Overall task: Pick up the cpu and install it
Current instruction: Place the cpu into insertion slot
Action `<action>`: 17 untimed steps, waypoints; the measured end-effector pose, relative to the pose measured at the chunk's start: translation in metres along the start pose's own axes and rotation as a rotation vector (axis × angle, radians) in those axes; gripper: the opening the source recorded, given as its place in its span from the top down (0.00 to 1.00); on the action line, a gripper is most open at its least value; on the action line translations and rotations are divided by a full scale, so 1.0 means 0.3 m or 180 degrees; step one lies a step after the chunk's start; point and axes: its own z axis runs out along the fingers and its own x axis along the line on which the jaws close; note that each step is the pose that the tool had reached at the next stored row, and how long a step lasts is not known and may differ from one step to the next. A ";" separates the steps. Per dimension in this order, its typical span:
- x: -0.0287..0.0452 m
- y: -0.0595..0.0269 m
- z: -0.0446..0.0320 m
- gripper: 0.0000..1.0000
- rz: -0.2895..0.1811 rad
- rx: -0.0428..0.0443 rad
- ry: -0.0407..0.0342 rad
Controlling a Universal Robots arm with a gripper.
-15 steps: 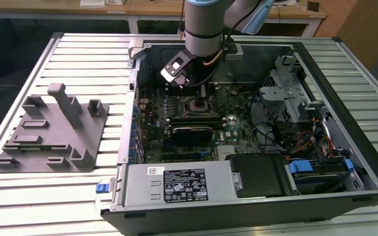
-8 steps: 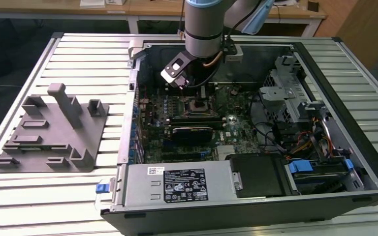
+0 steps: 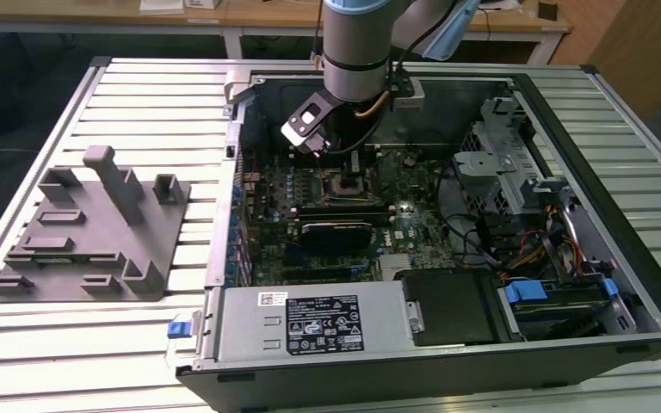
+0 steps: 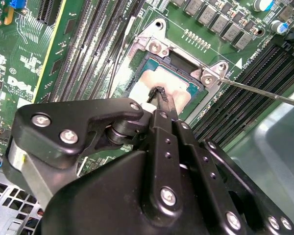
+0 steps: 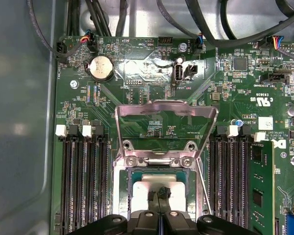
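Obs.: the cpu (image 4: 159, 81) lay flat in the open socket frame (image 5: 157, 160) on the motherboard (image 5: 147, 63), silver top facing up. It is square, so there was no long axis to record. Its edges ran parallel to the socket frame and to the memory slots (image 5: 81, 181) on either side.

Claw (image 4: 160, 93): narrow, with the two fingers drawn together and nothing seen between them. The tips were over the middle of the cpu's top. Whether they pressed on the metal or hung just above it could not be settled from either wrist view.

First wrist view: the load plate (image 5: 166, 105) stood raised behind the socket, with a coin cell (image 5: 101, 67) further back on the board.

Second wrist view: the claw's black linkage was close up, and the thin retention lever (image 4: 264, 90) stuck out to one side of the socket, clear of the cpu.

Exterior view: the arm (image 3: 354, 43) reached down into the open computer case (image 3: 606, 112), which lay on a slatted worktop (image 3: 135, 95). A grey fixture (image 3: 89, 232) sat beside the case on the exterior view's left, well apart from the socket. A labelled metal box (image 3: 307, 318) was at the case's near edge.
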 end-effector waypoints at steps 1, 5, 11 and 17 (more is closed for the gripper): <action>0.000 0.000 0.000 0.89 0.0000 0.0000 0.0000; 0.000 0.000 0.001 0.89 0.0000 0.0000 0.0000; 0.000 0.001 -0.016 0.89 0.0000 0.0000 0.0001; -0.001 0.003 -0.058 0.89 0.0000 -0.0001 -0.0002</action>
